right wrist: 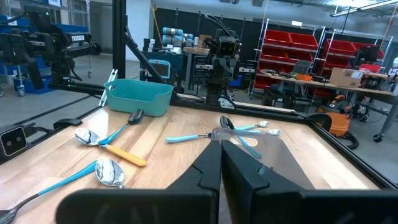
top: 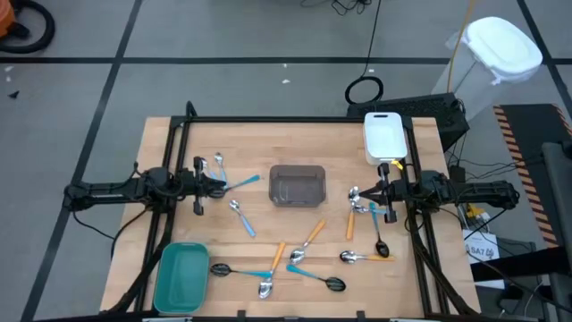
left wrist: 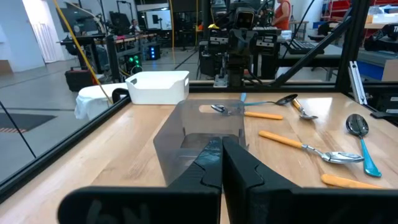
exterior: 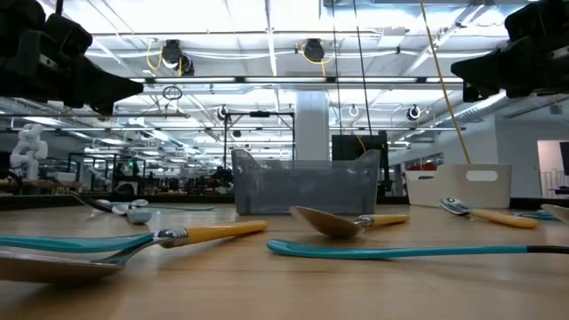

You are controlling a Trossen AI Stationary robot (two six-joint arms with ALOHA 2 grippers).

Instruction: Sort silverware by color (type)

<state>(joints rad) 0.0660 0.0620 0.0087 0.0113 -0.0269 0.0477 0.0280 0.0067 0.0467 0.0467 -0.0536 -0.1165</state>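
Small spoons with silver or black bowls and light-blue or orange handles lie flat on the wooden table (top: 268, 143). A few lie near my left gripper (top: 234, 184). One lies at mid-left (top: 242, 217). Several (top: 362, 258) lie along the near side (top: 278, 257) (top: 322, 280) and below my right gripper. My left gripper (top: 217, 185) hovers at the table's left, shut and empty, pointing at the grey bin (top: 298, 185); its fingers show closed in the left wrist view (left wrist: 222, 163). My right gripper (top: 362, 195) hovers at the right, shut and empty (right wrist: 221, 165).
A clear grey bin (left wrist: 199, 134) stands mid-table between the arms. A white bin (top: 386, 136) stands at the far right and a teal bin (top: 181, 277) at the near left. A black frame (top: 304, 119) edges the table. Bare wood lies along the far side.
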